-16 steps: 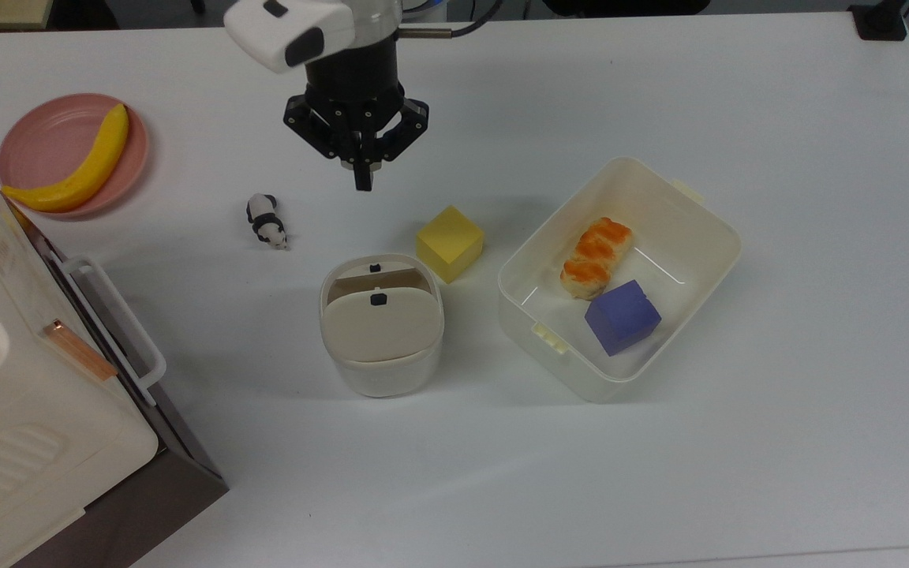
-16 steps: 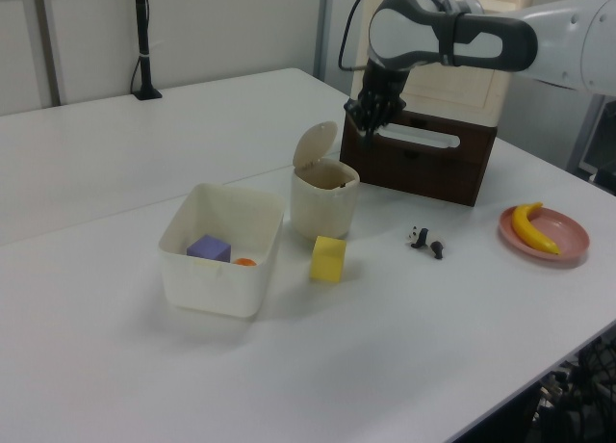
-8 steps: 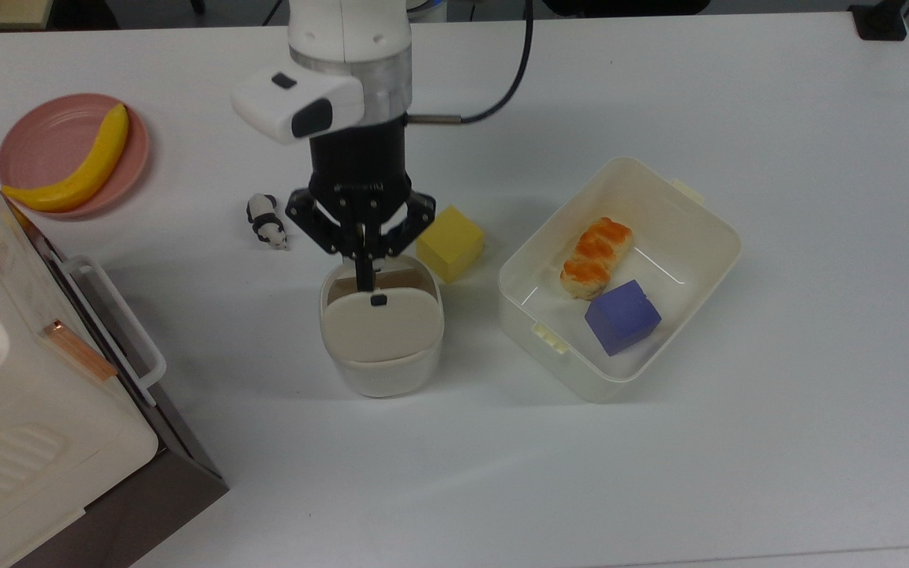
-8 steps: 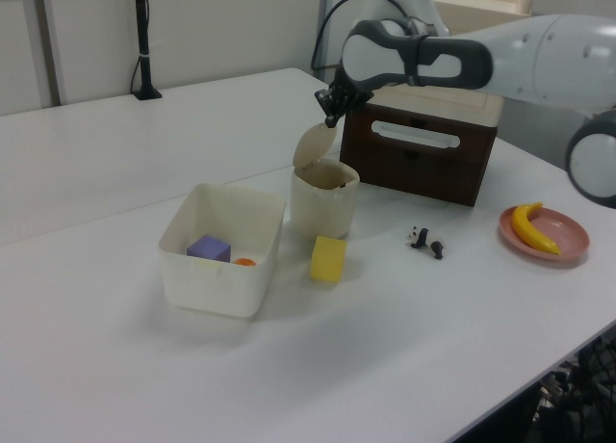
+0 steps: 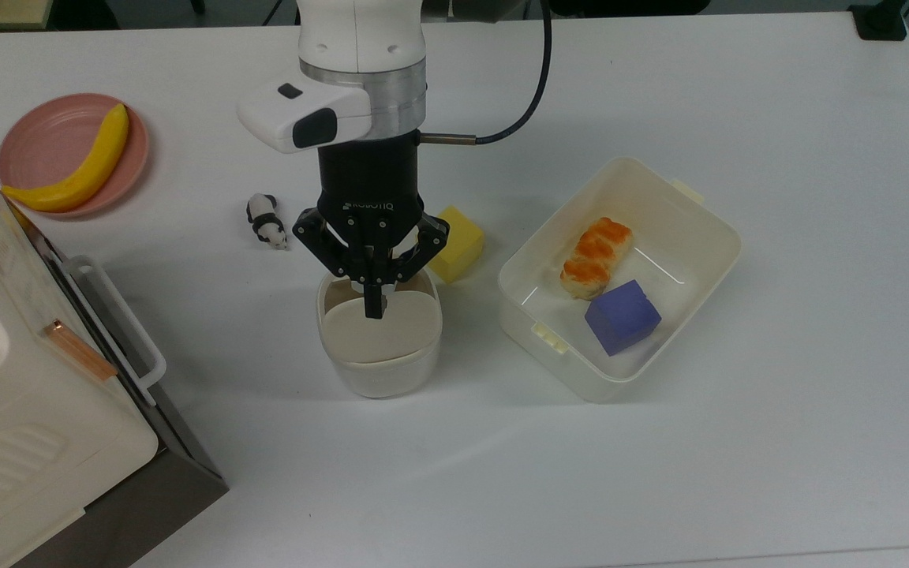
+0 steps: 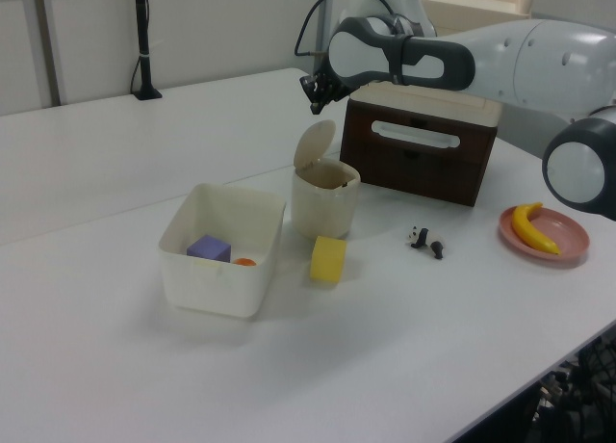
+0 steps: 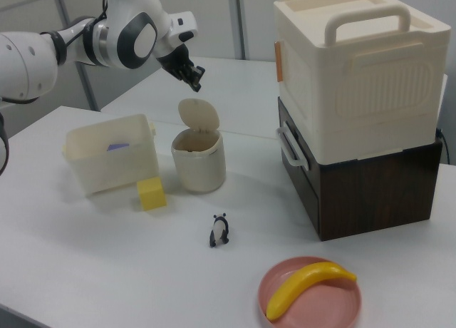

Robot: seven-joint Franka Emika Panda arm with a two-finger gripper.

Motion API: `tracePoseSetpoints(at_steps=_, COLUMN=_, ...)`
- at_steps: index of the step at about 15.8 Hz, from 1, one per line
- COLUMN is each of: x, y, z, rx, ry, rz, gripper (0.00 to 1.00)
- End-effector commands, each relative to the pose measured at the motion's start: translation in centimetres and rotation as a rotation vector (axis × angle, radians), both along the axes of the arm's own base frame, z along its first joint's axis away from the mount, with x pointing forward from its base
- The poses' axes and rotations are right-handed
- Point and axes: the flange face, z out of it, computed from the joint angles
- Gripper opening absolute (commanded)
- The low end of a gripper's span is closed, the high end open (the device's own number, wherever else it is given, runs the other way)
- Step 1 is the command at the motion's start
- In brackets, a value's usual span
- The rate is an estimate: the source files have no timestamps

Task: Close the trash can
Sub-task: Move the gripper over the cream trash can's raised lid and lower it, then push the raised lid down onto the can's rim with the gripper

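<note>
The trash can [image 5: 379,347] sits in the middle of the white table [image 5: 738,442]. Its beige lid [image 7: 197,115] stands up, so the can is open. The gripper [image 5: 374,304] hangs above the lid, and in the right view it looks a bit apart from it, though that is hard to be sure of. Its fingers [image 5: 374,298] are pressed together with nothing between them.

Seen from the top, with the can as the middle of a clock, a yellow block [image 5: 458,241] sits near at 1 o'clock. A tub [image 5: 711,260] is at 3 o'clock, with a purple block [image 5: 622,317] inside. A toy panda [image 5: 267,222] is at 10 o'clock.
</note>
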Motion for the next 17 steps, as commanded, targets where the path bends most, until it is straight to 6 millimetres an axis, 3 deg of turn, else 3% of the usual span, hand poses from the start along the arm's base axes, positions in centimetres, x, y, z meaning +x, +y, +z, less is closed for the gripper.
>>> tracePoseSetpoints(at_steps=1, x=0.4, y=0.1, z=0.8, rx=0.029, ry=-0.056, rz=-0.023, gripper=0.00)
tracePoseSetpoints(at_steps=6, x=0.4, y=0.0, z=-0.7, rx=0.016, ry=-0.020, rz=-0.005, gripper=0.00)
tracePoseSetpoints(at_steps=13, x=-1.8, y=0.1, z=-4.4, rx=0.026, ry=0.276, rz=0.142, gripper=0.00)
tracePoseSetpoints(at_steps=17, x=-2.1, y=1.0, z=-6.0, rx=0.032, ry=0.336, rz=0.149, gripper=0.00)
